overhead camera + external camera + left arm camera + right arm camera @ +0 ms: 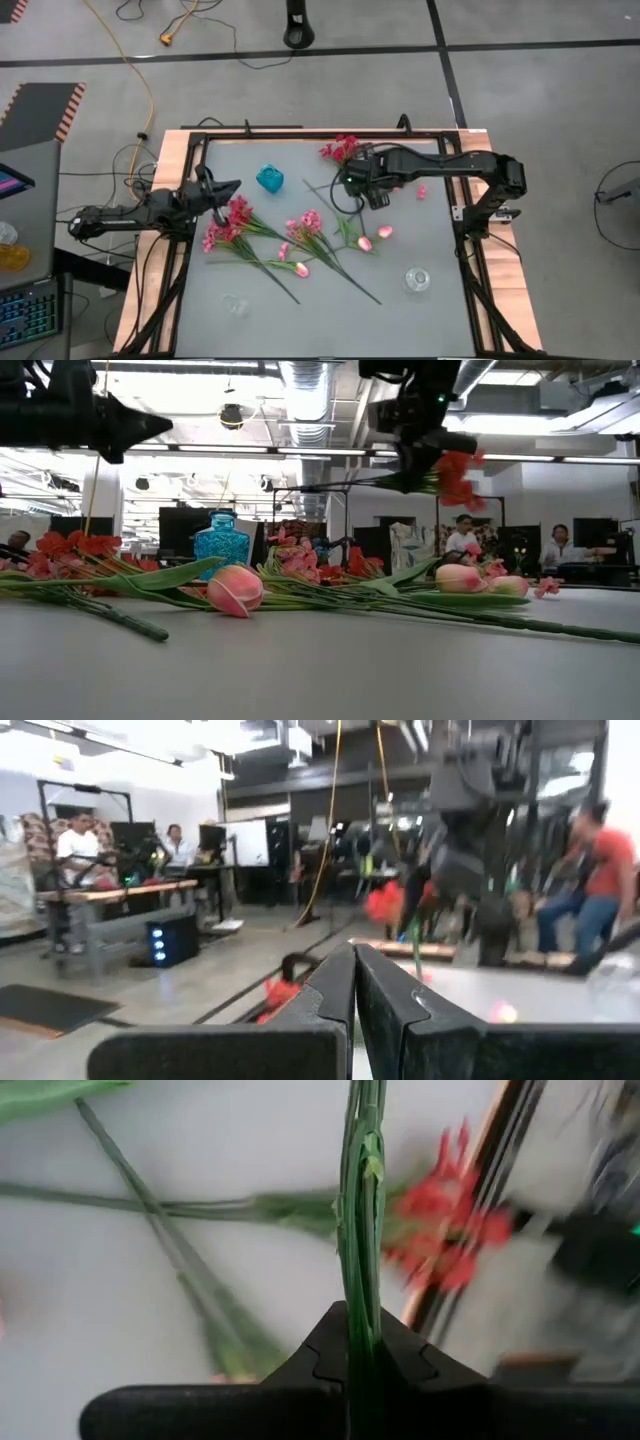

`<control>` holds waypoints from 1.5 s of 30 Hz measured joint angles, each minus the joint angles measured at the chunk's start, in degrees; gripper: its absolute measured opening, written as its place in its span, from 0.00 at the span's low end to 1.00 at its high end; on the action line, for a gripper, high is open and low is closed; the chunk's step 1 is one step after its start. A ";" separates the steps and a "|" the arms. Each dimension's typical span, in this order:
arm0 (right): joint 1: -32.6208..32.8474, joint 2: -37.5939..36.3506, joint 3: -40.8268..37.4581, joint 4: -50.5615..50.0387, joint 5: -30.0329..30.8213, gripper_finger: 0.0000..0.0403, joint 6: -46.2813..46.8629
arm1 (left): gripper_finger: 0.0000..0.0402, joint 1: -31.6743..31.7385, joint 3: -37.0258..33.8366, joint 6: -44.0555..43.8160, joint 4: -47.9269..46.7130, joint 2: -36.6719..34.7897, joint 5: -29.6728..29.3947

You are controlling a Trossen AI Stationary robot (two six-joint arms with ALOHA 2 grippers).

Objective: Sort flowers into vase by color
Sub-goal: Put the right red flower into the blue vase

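Observation:
My right gripper (356, 184) hangs above the far middle of the table, shut on a red flower (340, 150). In the low view that red flower (455, 475) hangs well above the table. More flowers lie on the table on their sides: a red sprig (225, 225), a pink sprig (305, 225) and pale tulip buds (366, 243). A blue glass vase (269, 178) stands upright at the far left. My left gripper (225, 188) is shut and holds nothing, raised at the table's left edge. My right gripper pinches the red flower's thin green stem (360, 1305) between its two fingers, close to the red head (455, 475). The fingers slant down from the table's right side. The flower is lifted clear of the table, with its stem (350, 487) running roughly level.
Two clear glass vases stand near the front, one at the right (417, 279) and one at the left (235, 303). A small pink piece (421, 190) lies under the right arm. A black frame (300, 132) rims the table. People sit in the room beyond.

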 joint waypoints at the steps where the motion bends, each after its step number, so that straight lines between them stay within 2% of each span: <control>1: 0.26 0.00 0.00 1.43 0.39 0.12 -3.54 | 0.00 0.00 0.00 -1.38 0.44 0.00 0.36; 4: 1.48 0.00 0.00 6.11 3.25 0.12 -12.25 | 0.04 0.00 0.01 -5.90 1.59 0.01 1.05; 9: 3.38 0.00 0.00 15.83 8.74 0.12 -25.26 | 0.15 0.00 0.05 -13.72 1.70 0.70 1.07; 18: 5.91 0.00 0.00 36.39 9.71 0.12 -43.14 | 0.32 0.00 0.17 -25.51 9.09 7.08 1.21; 26: 7.39 0.00 0.00 42.51 8.35 0.12 -50.08 | 0.34 0.00 2.80 -32.18 16.13 18.31 5.13; 31: 7.70 0.00 0.00 42.51 8.31 0.12 -50.24 | 0.34 0.02 8.28 -33.50 16.15 28.26 7.33; 36: 7.86 0.00 0.00 42.51 8.29 0.12 -50.31 | 0.34 0.04 15.22 -32.68 15.98 38.20 12.30; 39: 8.08 0.00 0.00 42.53 8.29 0.12 -50.39 | 0.34 0.04 20.12 -32.18 14.28 43.17 14.07; 45: 8.93 0.00 0.00 42.53 8.19 0.12 -50.39 | 0.34 0.36 30.62 -28.06 4.51 50.92 13.42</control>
